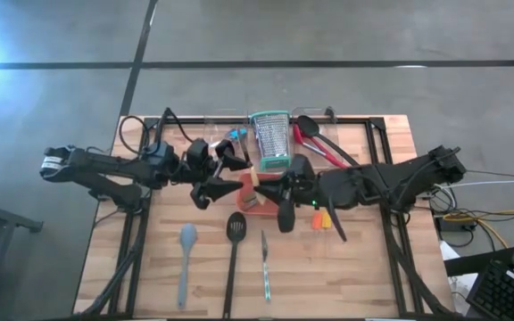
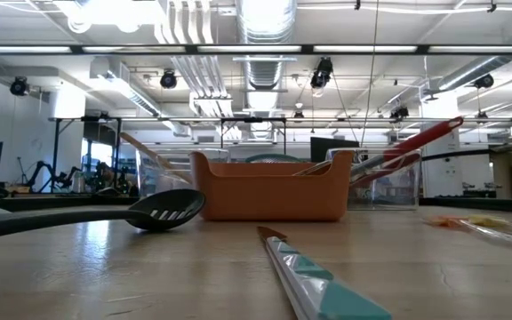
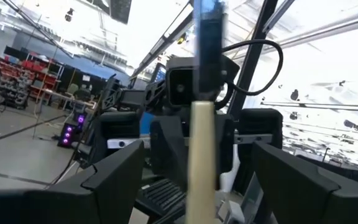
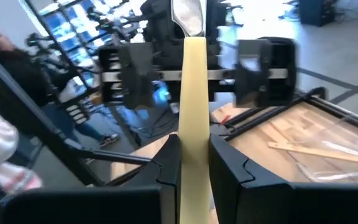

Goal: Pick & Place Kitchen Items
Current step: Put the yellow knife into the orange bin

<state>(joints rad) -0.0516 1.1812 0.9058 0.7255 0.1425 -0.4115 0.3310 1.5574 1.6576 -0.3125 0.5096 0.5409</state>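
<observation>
A: What lies nearest the front edge of the tabletop?

B: Three utensils side by side: a grey spatula (image 1: 186, 259) toward the left, a black slotted turner (image 1: 234, 245) in the middle, and a small knife (image 1: 264, 265) with a teal handle just right of it.

A: And behind those?

B: The orange tray (image 1: 250, 203) sits near the middle of the tabletop. Both grippers meet above it. The right gripper (image 4: 194, 163) is clamped on a cream-handled utensil (image 4: 194, 112), its fingers pressed against the handle on both sides. The left gripper (image 3: 194, 171) faces it with its fingers spread wide on either side of the same handle, not pinching it.

A: Anything right of the tray?

B: Small orange and yellow pieces lie just beside the right arm.

A: Farther back?

B: The steel grater (image 1: 270, 141) lies near the back edge, with red tongs (image 1: 319, 147) and a black spoon (image 1: 309, 126) in a clear bin to its right. A person (image 4: 5, 124) shows beyond the table.
</observation>
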